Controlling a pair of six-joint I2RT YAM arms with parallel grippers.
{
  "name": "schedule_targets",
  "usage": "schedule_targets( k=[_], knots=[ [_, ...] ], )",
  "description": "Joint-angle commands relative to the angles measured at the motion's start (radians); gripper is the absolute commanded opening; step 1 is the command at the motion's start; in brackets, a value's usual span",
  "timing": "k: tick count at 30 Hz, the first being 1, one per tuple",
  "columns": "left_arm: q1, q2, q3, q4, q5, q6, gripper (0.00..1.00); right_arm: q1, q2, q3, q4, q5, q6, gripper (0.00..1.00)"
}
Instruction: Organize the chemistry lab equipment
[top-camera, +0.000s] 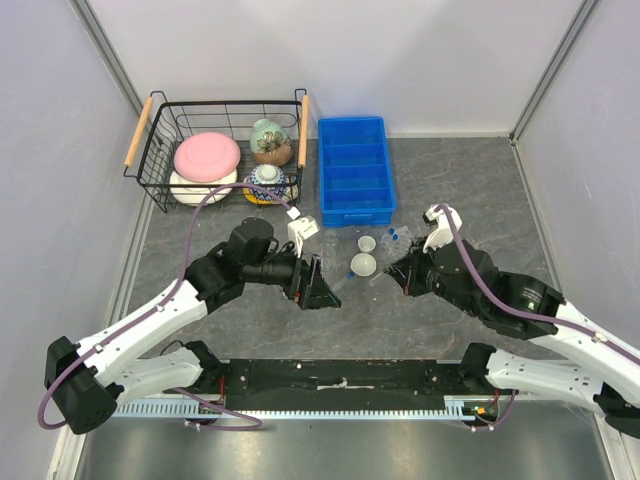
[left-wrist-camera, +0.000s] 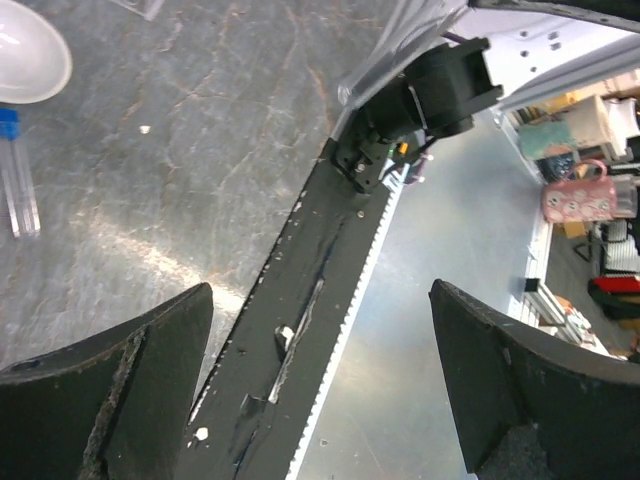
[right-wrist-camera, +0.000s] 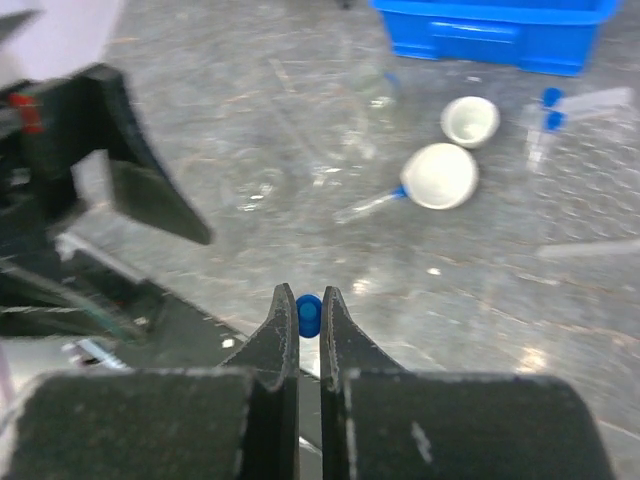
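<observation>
Right claw (right-wrist-camera: 308, 293) around blue-capped tube (right-wrist-camera: 309, 317); nearer white dish (right-wrist-camera: 440, 176), blue tray (right-wrist-camera: 500, 32) beyond

Two white dishes (top-camera: 366, 244) (top-camera: 363, 264), one blue tray (top-camera: 325, 170), one wire basket (top-camera: 230, 103)

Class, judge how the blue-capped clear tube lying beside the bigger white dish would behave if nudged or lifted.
The tube is round and lies flat on the smooth table, so a sideways nudge would probably roll it. It looks thin and clear, so it is likely light, stiff and slick to grip. Rolling, it might bump the dish.
</observation>
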Motion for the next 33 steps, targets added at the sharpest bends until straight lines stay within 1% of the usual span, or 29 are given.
schedule_targets(
  k=[1, 8, 14, 17, 19, 20, 21, 24, 28, 31, 33],
  knots=[
    [0.005, -0.011, 0.048, -0.045, -0.100, 0.058, 0.96, 0.006, 0.035, 0.020, -0.130, 0.281, -0.003, 0.00],
    [0.005, -0.029, 0.034, -0.059, -0.130, 0.067, 0.96, 0.004, 0.058, -0.058, -0.130, 0.559, 0.006, 0.00],
    [0.005, -0.031, 0.020, -0.055, -0.146, 0.067, 0.95, -0.003, 0.123, -0.116, -0.109, 0.685, 0.052, 0.00],
    [0.005, -0.026, 0.019, -0.046, -0.146, 0.068, 0.95, -0.025, 0.163, -0.147, -0.060, 0.701, 0.054, 0.00],
    [0.005, -0.023, 0.017, -0.045, -0.146, 0.073, 0.95, -0.046, 0.190, -0.167, 0.005, 0.678, 0.041, 0.00],
    [0.005, -0.023, 0.017, -0.045, -0.147, 0.074, 0.95, -0.080, 0.195, -0.190, 0.034, 0.658, 0.029, 0.00],
    [0.005, -0.019, 0.017, -0.045, -0.149, 0.077, 0.95, -0.097, 0.198, -0.201, 0.092, 0.614, 0.009, 0.00],
    [0.005, -0.014, 0.016, -0.046, -0.149, 0.084, 0.95, -0.161, 0.201, -0.244, 0.195, 0.554, -0.035, 0.00],
    [0.005, -0.006, 0.010, -0.040, -0.143, 0.087, 0.95, -0.250, 0.235, -0.273, 0.296, 0.425, -0.081, 0.00],
    [0.005, 0.000, 0.011, -0.040, -0.143, 0.088, 0.95, -0.278, 0.270, -0.284, 0.368, 0.345, -0.110, 0.00],
    [0.005, 0.000, 0.010, -0.040, -0.141, 0.088, 0.95, -0.295, 0.293, -0.284, 0.408, 0.322, -0.117, 0.00]
  ],
)
